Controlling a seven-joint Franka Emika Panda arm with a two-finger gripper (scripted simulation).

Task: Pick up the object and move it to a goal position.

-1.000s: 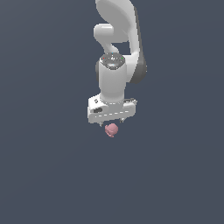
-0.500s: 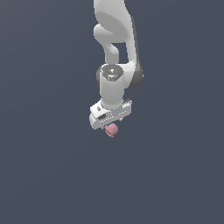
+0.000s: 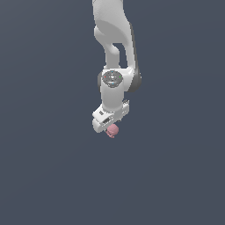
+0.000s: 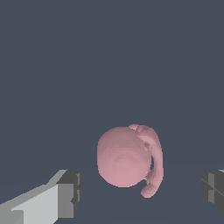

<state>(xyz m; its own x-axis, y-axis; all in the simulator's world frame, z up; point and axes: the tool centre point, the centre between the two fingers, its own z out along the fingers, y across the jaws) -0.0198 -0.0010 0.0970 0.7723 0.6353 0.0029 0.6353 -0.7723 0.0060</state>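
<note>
The white arm (image 3: 115, 52) reaches down from the top of the exterior view, its wrist turned so that the pincer (image 3: 110, 128) points downward and a little toward the exterior view's right. Just beneath the white pincer body sits the object (image 3: 113, 130), a small pink, matte, lumpy blob, far narrower than the pincer itself; in this view it touches the underside of the pincer, and the fingers cannot be made out separately there. The wrist view shows more: the object (image 4: 128, 158) lies between the two dark-tipped fingers (image 4: 69, 194), a rounded mass with a curled ridge along one side. A clear gap of grey background shows between the blob and each fingertip, so the pincer stands apart and neither pad presses the pink surface. Whether the blob rests on the plain grey-blue surface (image 3: 44, 176) that fills the background of both views or hangs above it cannot be told, since no shadow or edge marks any contact.
</note>
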